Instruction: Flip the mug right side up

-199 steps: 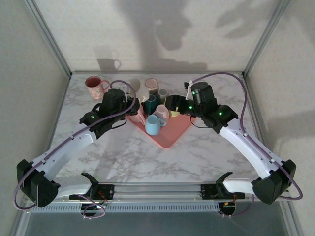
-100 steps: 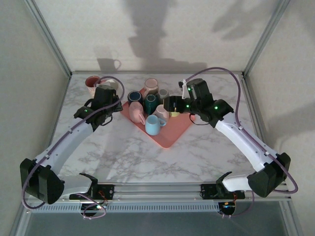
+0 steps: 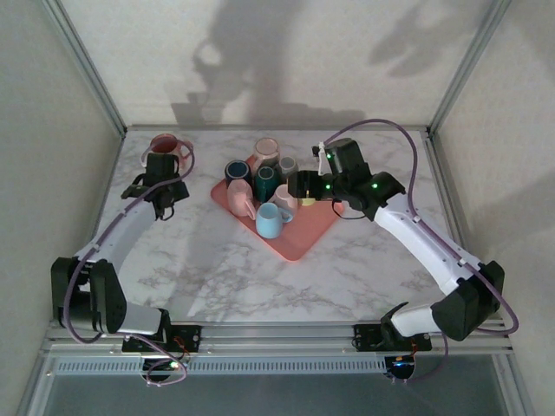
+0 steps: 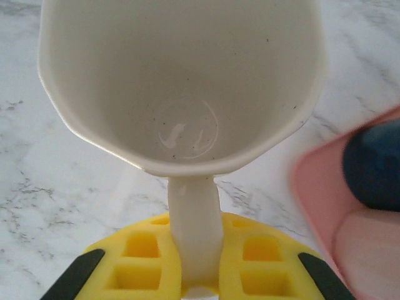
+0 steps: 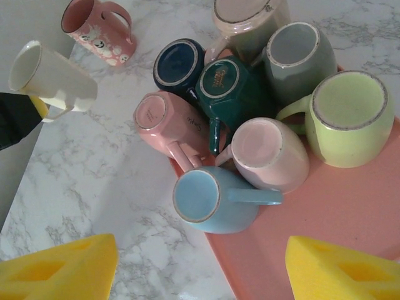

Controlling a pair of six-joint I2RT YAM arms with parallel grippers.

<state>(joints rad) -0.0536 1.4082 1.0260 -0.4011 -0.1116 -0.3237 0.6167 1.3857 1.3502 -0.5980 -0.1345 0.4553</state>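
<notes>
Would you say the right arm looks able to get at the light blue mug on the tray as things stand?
Probably yes: the right tool hangs open above the tray, and the light blue mug stands at the tray's edge nearest it, uncovered, its handle over bare tray.

Two arms are showing off white shells and black joints.
The left arm (image 3: pixel 115 237) and right arm (image 3: pixel 427 247) are both wearing smooth white link covers between chunky black housings at shoulder, elbow and wrist. Small green lights are glowing on the right arm's black wrist section, and a mauve cable (image 3: pixel 381 121) is looping off it. The left gripper (image 4: pixel 194 272) is showing bright yellow fingers (image 4: pixel 140 262) moulded with a grid of square recesses, with black corners peeking out on either side. The right gripper (image 5: pixel 200 269) is sporting the same yellow, its fingers (image 5: pixel 62 269) looking like blunt foam-like wedges.
</notes>
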